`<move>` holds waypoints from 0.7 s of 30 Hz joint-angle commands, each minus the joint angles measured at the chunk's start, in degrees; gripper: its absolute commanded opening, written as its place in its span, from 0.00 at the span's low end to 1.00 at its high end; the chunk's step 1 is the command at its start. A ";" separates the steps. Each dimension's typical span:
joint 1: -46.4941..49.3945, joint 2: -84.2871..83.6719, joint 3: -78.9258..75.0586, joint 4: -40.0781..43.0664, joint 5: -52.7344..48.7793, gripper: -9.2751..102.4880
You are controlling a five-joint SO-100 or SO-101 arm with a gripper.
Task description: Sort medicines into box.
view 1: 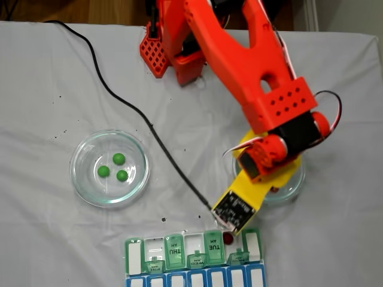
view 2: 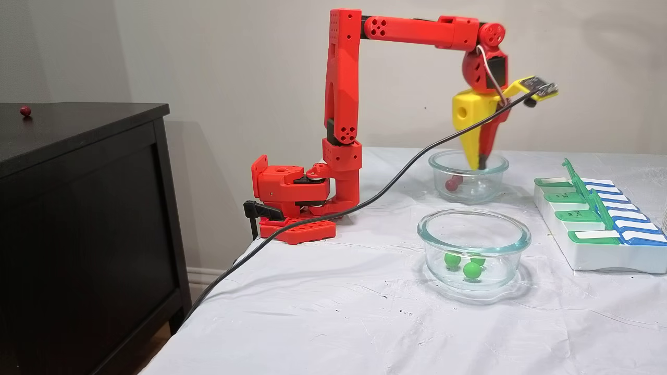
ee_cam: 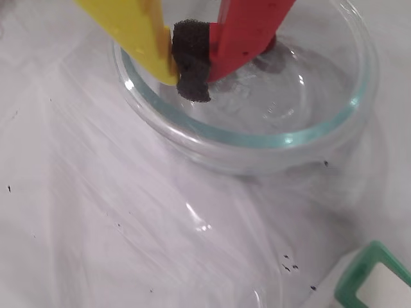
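Pincer [ee_cam: 192,77] is down inside the far glass dish [ee_cam: 257,138], tips just below the rim. Jaws read as narrow: yellow finger [ee_cam: 138,32] and red finger [ee_cam: 247,29] nearly meet on the black foam pad [ee_cam: 191,61]. No pill visible between them in the wrist view, so it isn't holding one.

Red pills [view 2: 453,182] sit at the dish bottom, roughly 8 o'clock from the tips in the side fixed view; a dark blob at 2 o'clock of the pad in the wrist view may be one of them.

One red pill [view 1: 228,240] already lies in an open slot of the pill organizer [view 1: 134,248], at 6 o'clock from the dish in the top fixed view. Three green pills [view 1: 114,167] sit untouched in the other dish [view 1: 81,179], 9 o'clock side.

Step, as I judge it: red pickup, early in the sort.

Next: open up, shift toward the pills, go lower, close, lift clear of the rim, carry to an open slot. Round glossy pills will likely skid off the foam or roll along the glass.
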 commanded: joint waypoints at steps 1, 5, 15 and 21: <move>-1.76 6.94 0.09 0.44 2.20 0.08; -2.72 7.29 2.55 -0.09 3.25 0.08; -5.89 5.19 7.21 -0.79 3.08 0.26; -7.82 3.43 9.58 -1.49 3.96 0.34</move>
